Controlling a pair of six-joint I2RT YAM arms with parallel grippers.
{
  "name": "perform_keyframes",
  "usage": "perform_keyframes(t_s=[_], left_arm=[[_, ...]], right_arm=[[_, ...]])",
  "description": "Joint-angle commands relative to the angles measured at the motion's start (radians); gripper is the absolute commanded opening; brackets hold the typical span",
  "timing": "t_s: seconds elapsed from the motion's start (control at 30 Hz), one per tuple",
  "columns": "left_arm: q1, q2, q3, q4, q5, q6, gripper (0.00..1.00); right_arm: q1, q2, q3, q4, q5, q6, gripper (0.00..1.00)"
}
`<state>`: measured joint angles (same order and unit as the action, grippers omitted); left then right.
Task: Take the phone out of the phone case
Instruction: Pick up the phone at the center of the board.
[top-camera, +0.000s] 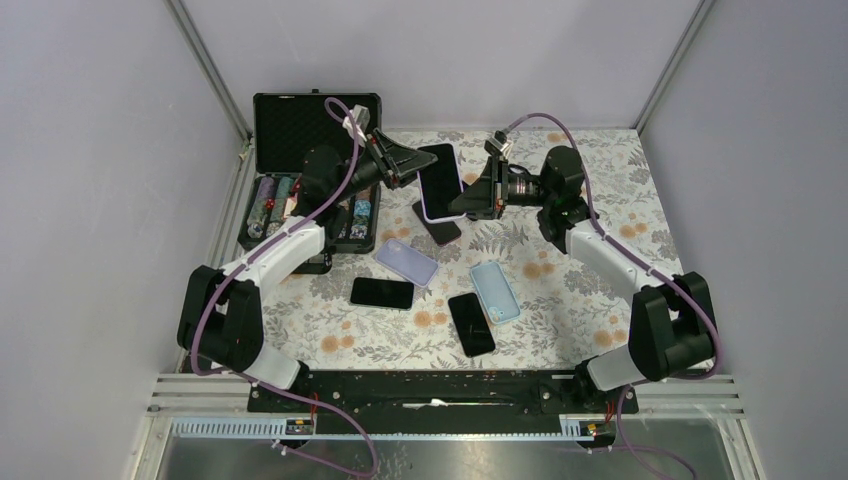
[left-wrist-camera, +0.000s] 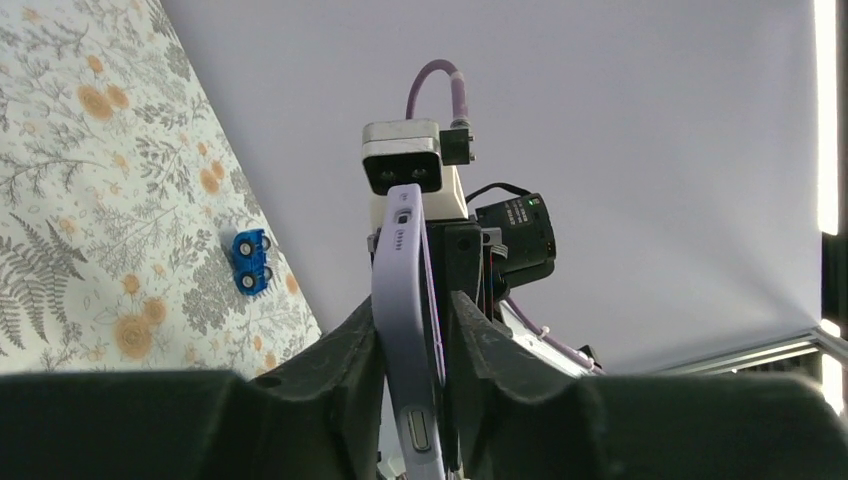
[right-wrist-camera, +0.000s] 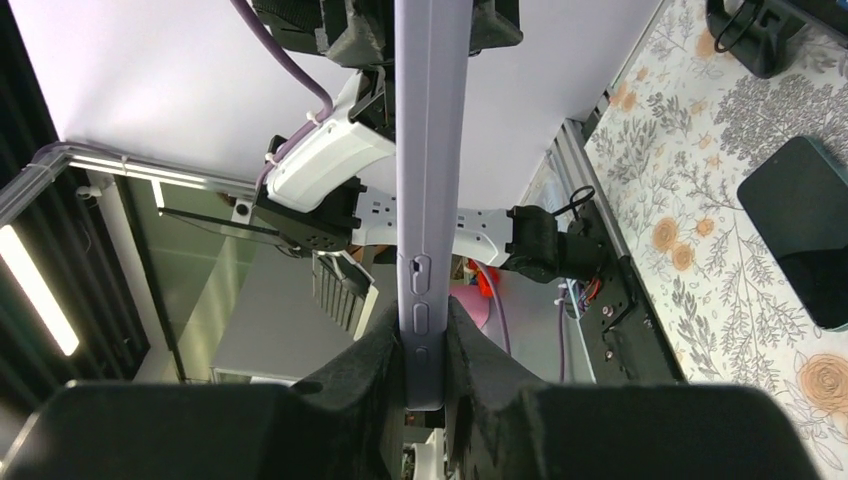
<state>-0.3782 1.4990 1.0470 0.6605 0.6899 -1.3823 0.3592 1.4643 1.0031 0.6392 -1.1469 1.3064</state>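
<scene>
A phone (top-camera: 441, 178) in a lavender phone case (top-camera: 432, 214) hangs tilted in the air over the back middle of the table, held by my right gripper. My left gripper (top-camera: 412, 166) is closing on its upper left part. In the left wrist view the case edge (left-wrist-camera: 400, 300) runs up between the black fingers of my left gripper (left-wrist-camera: 415, 345), which are closing in on both faces. My right gripper (top-camera: 466, 200) grips the lower right end. In the right wrist view my right gripper (right-wrist-camera: 425, 350) is shut on the case edge (right-wrist-camera: 430, 150), near its side buttons.
An open black foam-lined box (top-camera: 300, 130) stands at the back left. On the floral table lie an empty lavender case (top-camera: 407, 262), a light blue case (top-camera: 495, 290) and three bare dark phones (top-camera: 382, 292) (top-camera: 471, 323) (top-camera: 437, 228). A small blue toy car (left-wrist-camera: 252, 262) lies on the cloth.
</scene>
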Motion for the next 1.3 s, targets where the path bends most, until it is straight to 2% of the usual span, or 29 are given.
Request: perform_keyframes(t_s=[0.0,0.13,0.2,0.23,0.3,0.4,0.47,0.6,0.7,0.83,0.97,1.07,1.2,1.27], left_arm=[[0.002,0.006,0.024,0.066,0.055,-0.006,0.23],[0.003,0.004,0.023,0.060,0.065,-0.011,0.01],[0.003,0.002,0.026,0.060,0.069,-0.020,0.00],[0.004,0.001,0.028,0.064,0.068,-0.028,0.00],[0.010,-0.005,0.028,0.089,0.060,-0.059,0.00],[0.028,-0.029,0.028,0.130,0.022,-0.127,0.00],[0.042,-0.051,0.032,0.107,-0.018,-0.145,0.00],[0.072,-0.100,0.018,0.067,-0.077,-0.150,0.00],[0.085,-0.131,-0.010,0.068,-0.120,-0.178,0.00],[0.089,-0.161,-0.032,0.080,-0.163,-0.266,0.00],[0.084,-0.192,-0.024,0.009,-0.165,-0.301,0.00],[0.084,-0.223,-0.032,-0.043,-0.173,-0.298,0.00],[0.084,-0.235,-0.041,-0.042,-0.187,-0.326,0.00],[0.083,-0.227,-0.034,-0.007,-0.179,-0.348,0.00]], right_arm=[[0.006,-0.001,0.043,0.125,-0.058,0.041,0.08],[0.005,-0.001,0.052,0.083,-0.042,0.018,0.08],[0.005,-0.008,0.057,0.033,-0.028,-0.016,0.12],[0.004,-0.017,0.059,-0.007,-0.013,-0.041,0.19],[0.000,-0.052,0.050,-0.135,0.049,-0.137,0.44],[0.000,-0.115,0.047,-0.301,0.151,-0.295,0.90],[0.000,-0.134,0.035,-0.274,0.179,-0.272,0.99],[0.000,-0.176,0.000,-0.148,0.269,-0.152,0.99],[0.002,-0.198,-0.028,-0.086,0.350,-0.055,0.92],[0.027,-0.189,-0.108,0.222,0.456,0.128,0.72],[0.059,-0.153,-0.168,0.469,0.532,0.273,0.55],[0.076,-0.151,-0.151,0.505,0.541,0.273,0.59],[0.101,-0.188,-0.121,0.462,0.550,0.182,0.80],[0.110,-0.197,-0.116,0.459,0.555,0.162,0.80]])
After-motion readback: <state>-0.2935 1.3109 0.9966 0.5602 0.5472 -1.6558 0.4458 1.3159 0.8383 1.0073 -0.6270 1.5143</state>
